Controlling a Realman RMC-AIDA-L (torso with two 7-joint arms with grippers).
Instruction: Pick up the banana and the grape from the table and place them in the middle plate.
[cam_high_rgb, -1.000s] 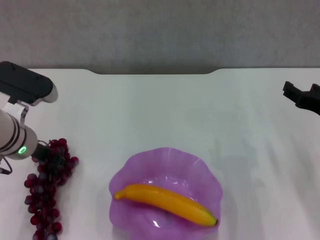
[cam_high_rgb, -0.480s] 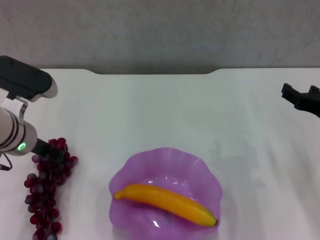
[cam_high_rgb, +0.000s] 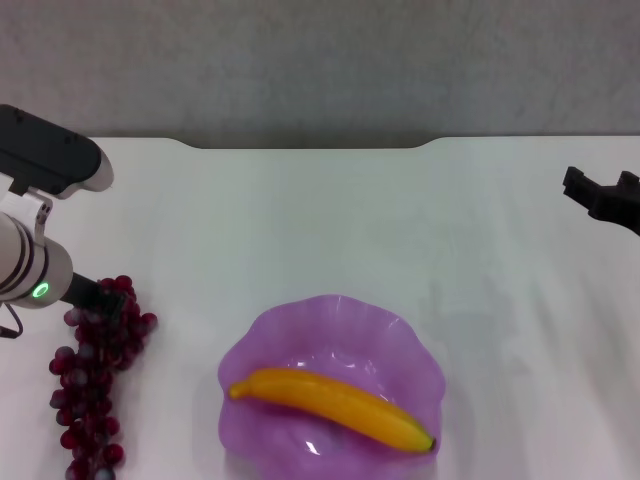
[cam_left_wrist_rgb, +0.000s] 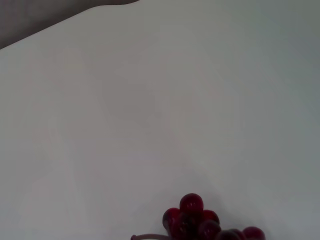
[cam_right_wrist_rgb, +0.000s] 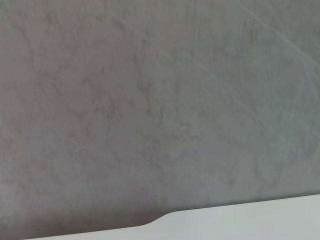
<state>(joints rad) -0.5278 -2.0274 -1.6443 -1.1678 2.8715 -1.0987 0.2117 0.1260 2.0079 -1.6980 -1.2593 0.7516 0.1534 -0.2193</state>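
Yellow-orange banana (cam_high_rgb: 335, 404) lies across the translucent purple middle plate (cam_high_rgb: 265, 342) near the white table's (cam_high_rgb: 320, 220) front edge. Dark red grapes (cam_high_rgb: 95, 375) rest by the front-left corner, the left gripper (cam_high_rgb: 100, 297) at their top, its claw state impossible to tell. The right gripper (cam_high_rgb: 603, 197) hangs at the right edge, likewise unclear.

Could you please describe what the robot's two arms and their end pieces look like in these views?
The left arm is a white cylinder with dark bands and a glowing green ring light, topped by a black-and-white housing; a thin dark cable hangs below it. Its left gripper is black. The right gripper is an angular matte black piece.
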